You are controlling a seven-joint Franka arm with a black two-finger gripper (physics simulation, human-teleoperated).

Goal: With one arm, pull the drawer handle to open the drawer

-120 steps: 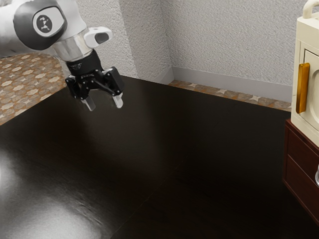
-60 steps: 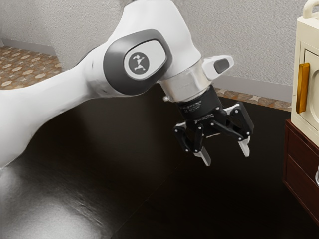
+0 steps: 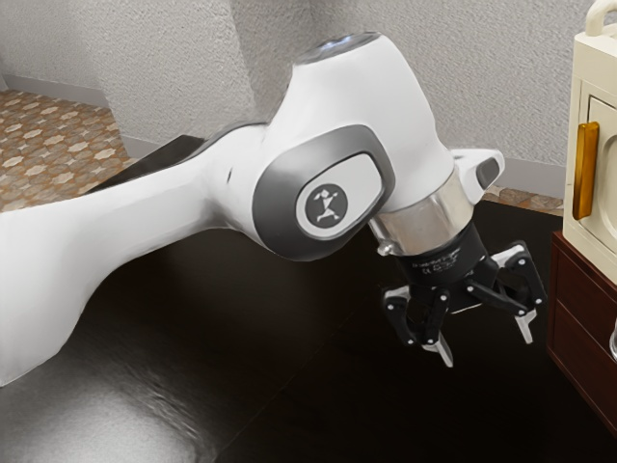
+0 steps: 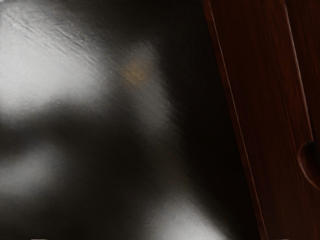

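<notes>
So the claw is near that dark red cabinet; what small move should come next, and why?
I'd probably ease the gripper a little toward the silvery piece at the exterior view's right edge, likely the drawer handle. The gripper is open, with nothing between its tips, and isn't yet touching the cabinet.

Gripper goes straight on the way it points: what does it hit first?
Likely the dark tabletop below the open gripper; the reddish-brown cabinet looks off to the side, though depth is unclear.

Table layout, by the exterior view's clock.
Table [image 3: 280, 338], centre; drawer cabinet [image 3: 576, 311], three o'clock; box [image 3: 605, 145], atop cabinet; wall [image 3: 501, 77], beyond table, one o'clock; floor [image 3: 43, 140], ten o'clock.
</notes>
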